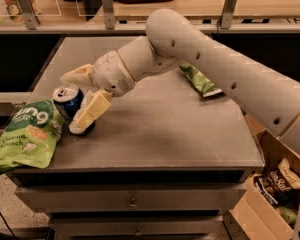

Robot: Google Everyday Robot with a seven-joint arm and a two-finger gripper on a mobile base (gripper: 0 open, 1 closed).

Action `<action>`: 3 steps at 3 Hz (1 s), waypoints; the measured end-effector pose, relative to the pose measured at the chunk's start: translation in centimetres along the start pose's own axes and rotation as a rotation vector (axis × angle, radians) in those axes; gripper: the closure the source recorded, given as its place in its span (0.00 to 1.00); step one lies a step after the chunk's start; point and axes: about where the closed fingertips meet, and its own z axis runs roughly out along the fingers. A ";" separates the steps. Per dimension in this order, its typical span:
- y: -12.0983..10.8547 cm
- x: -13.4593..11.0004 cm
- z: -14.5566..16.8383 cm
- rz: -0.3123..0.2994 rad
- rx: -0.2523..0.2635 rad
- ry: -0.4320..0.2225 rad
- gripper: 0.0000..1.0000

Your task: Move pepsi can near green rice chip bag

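The pincer point(76, 106) is open around the side wall of the pepsi can point(66, 98), which leans slightly near the left edge of the worktop point(170, 129), just beside the green rice chip bag point(26, 131) at the front left corner. The can is probably light, smooth and slippery, with thin walls that dent, so a moderate squeeze at mid-body suits it.

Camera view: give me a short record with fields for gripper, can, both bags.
gripper: left side of the table, fingers open around the pepsi can
pepsi can: tilted, right beside the green rice chip bag
green rice chip bag: flat at the table's front left corner
darker green bag: back right, partly behind the arm
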 end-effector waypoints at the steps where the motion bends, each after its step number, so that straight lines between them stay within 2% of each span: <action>1: 0.7 0.9 0.4 0.000 -0.005 0.036 0.00; 2: 1.1 1.8 0.2 0.019 0.007 0.066 0.00; 3: 0.7 2.7 -1.6 0.054 0.034 0.091 0.00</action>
